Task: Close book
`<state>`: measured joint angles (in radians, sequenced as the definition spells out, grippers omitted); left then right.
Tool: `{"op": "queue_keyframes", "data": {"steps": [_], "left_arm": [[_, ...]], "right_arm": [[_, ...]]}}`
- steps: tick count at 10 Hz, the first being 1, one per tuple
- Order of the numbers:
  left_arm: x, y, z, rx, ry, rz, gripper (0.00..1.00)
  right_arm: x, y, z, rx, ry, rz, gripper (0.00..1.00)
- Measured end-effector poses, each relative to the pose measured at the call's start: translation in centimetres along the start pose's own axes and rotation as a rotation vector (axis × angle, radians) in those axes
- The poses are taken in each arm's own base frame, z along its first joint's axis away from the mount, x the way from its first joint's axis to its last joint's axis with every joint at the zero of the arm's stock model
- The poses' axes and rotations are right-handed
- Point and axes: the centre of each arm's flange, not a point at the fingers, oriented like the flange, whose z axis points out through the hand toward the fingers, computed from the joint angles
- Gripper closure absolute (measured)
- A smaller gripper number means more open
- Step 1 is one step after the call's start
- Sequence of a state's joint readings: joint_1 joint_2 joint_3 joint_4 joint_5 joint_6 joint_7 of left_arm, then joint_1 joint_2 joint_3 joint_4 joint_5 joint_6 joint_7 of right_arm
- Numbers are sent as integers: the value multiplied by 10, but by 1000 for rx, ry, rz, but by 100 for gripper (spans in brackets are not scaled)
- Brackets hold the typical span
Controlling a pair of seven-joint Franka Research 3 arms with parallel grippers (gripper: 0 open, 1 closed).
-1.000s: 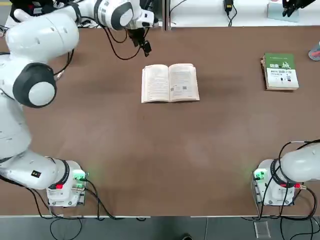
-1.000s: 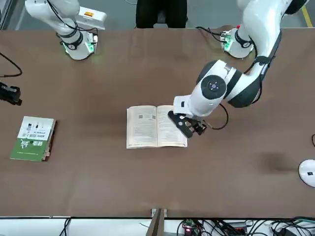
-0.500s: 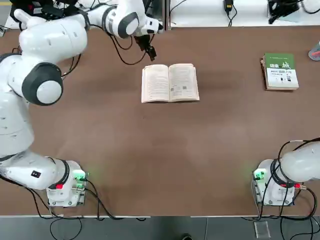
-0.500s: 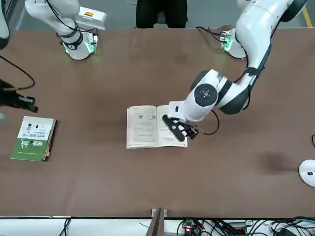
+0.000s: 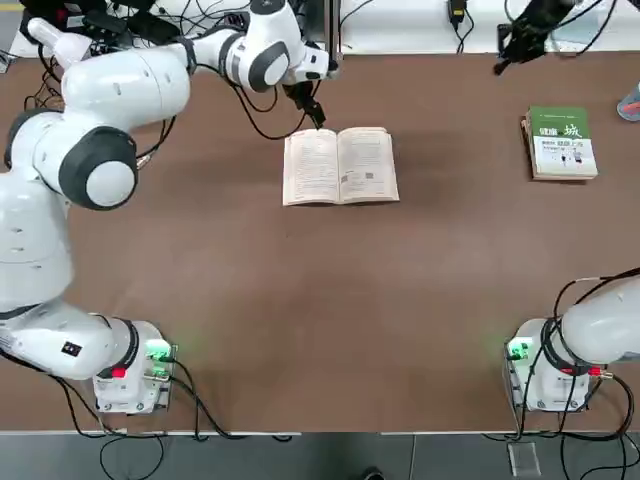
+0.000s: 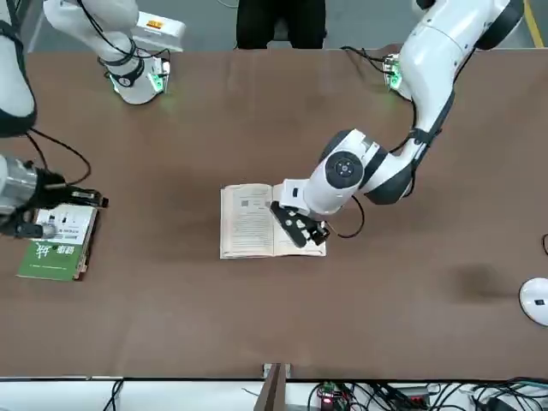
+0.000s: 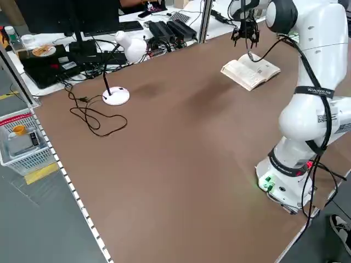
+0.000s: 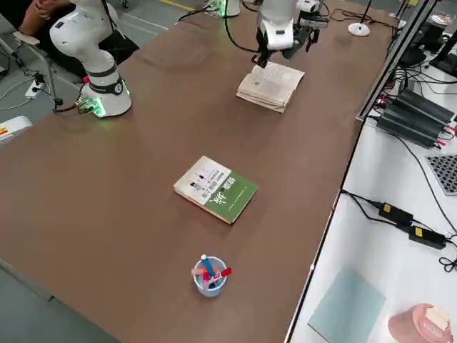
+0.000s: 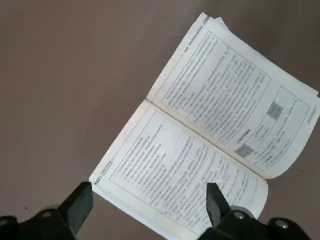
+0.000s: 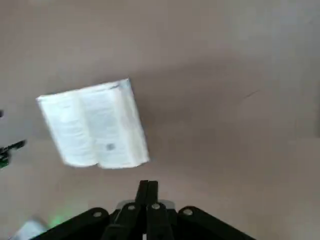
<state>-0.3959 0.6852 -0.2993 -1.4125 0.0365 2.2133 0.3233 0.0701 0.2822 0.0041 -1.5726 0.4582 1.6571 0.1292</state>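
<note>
At mid-table, toward its far edge, the thin cream-paged paperback book point(image 5: 340, 166) lies open and flat. Over its far left corner hangs the left gripper point(image 5: 314, 113), fingers spread with nothing between them. Away to the right, the right gripper point(image 10: 148, 190) is pinched shut, empty. Too shallow a catch could crease one leaf, or shove the book aside.

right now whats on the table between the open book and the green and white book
Nothing: in the top view the table is bare brown surface from the open book across to the green-and-white book. The right side view shows the same gap bare.
</note>
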Motion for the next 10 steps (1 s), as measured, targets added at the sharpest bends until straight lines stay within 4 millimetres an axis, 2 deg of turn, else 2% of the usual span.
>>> {"op": "queue_keyframes", "data": {"steps": [6,10], "left_arm": [[-1,-21,12,-33,49,23,0],[-2,-25,19,-33,58,18,0]], "right_arm": [[22,18,104,244,-188,-23,99],[24,10,159,358,-215,-87,99]]}}
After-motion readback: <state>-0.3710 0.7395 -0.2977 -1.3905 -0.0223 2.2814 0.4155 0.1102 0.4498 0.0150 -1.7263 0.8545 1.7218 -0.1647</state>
